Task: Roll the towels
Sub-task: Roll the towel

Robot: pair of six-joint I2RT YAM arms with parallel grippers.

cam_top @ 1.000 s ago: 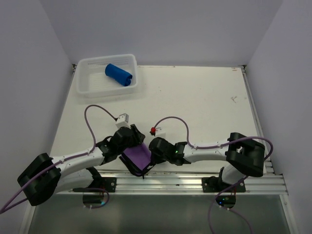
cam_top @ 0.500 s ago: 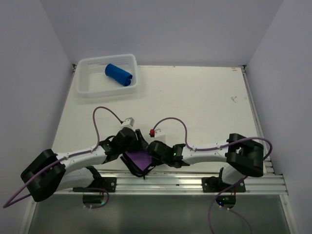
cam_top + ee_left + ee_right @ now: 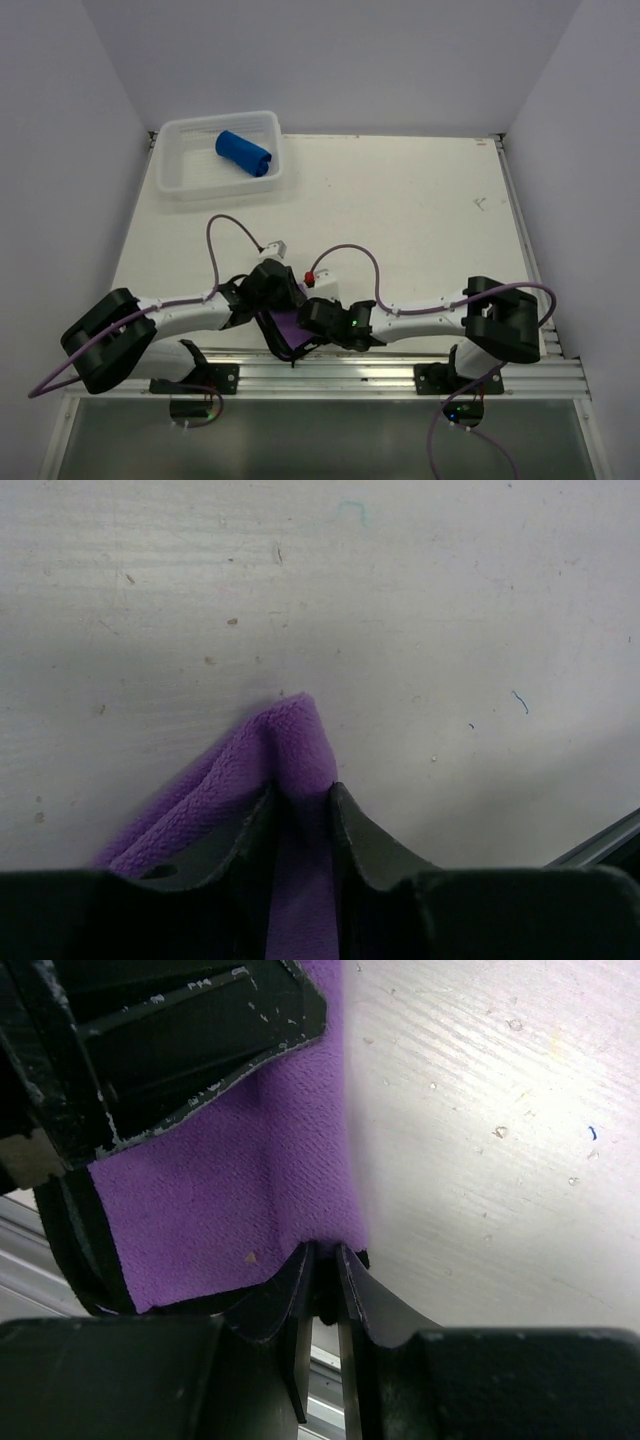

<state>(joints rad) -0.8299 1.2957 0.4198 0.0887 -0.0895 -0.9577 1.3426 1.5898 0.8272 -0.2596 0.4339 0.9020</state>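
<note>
The purple towel lies bunched at the table's near edge, between my two grippers. My left gripper is shut on a raised fold of the purple towel, which peaks just past its fingertips. My right gripper is shut on the dark-edged near rim of the same towel. The left gripper's black fingers show across that cloth in the right wrist view. From above, the left gripper and right gripper almost touch. The blue towel sits rolled in the basket.
The white mesh basket stands at the back left corner. A metal rail runs along the near table edge, right below the towel. Purple cables arch above both wrists.
My left gripper slid right onto the purple towel and closed on a fold. The right gripper stayed nearly in place with the edge it holds. The towel now looks narrower and more bunched.
</note>
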